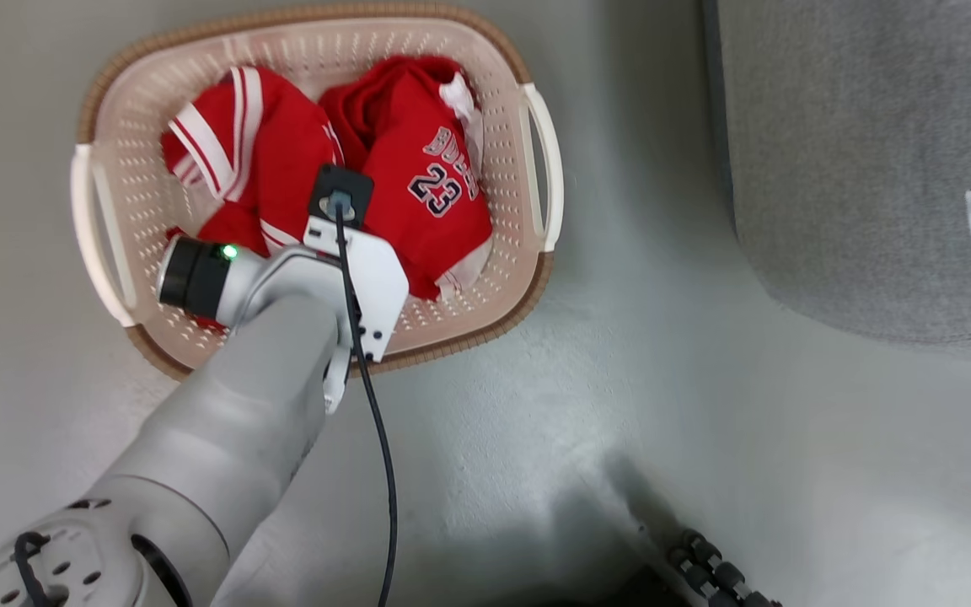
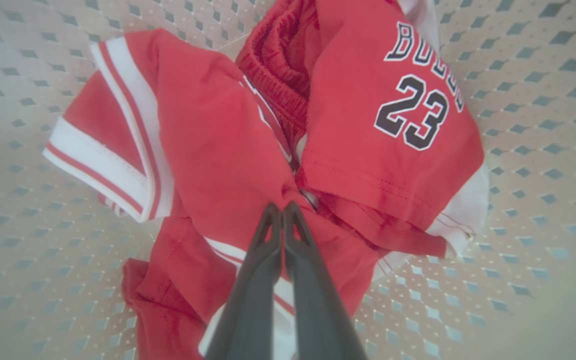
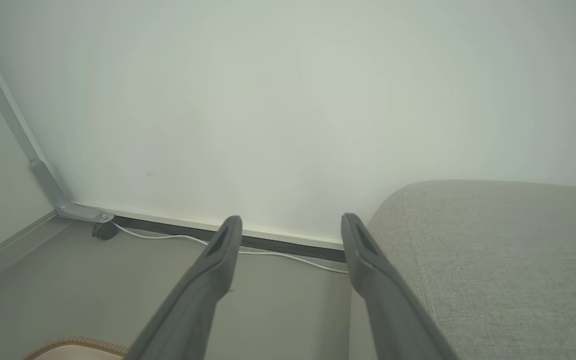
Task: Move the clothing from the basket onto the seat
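Upper left of the head view, the basket (image 1: 136, 202) lies long axis left-to-right, with the clothing (image 1: 418, 152) heaped inside and partly hidden under the left wrist. The left gripper (image 2: 283, 206) is pinched tight on a red fold. Over right, the right gripper (image 3: 292, 222) hangs spread and empty beside the seat (image 3: 493, 260), which runs off frame.

pale grey rounded forearm (image 1: 233, 438), a black cable (image 1: 376, 421) trailing along it, green light (image 1: 228, 251) glowing beside a black collar (image 1: 180, 271), white wrist block (image 1: 376, 282); left gripper (image 2: 282, 206) shows two long dark tapered fingers.
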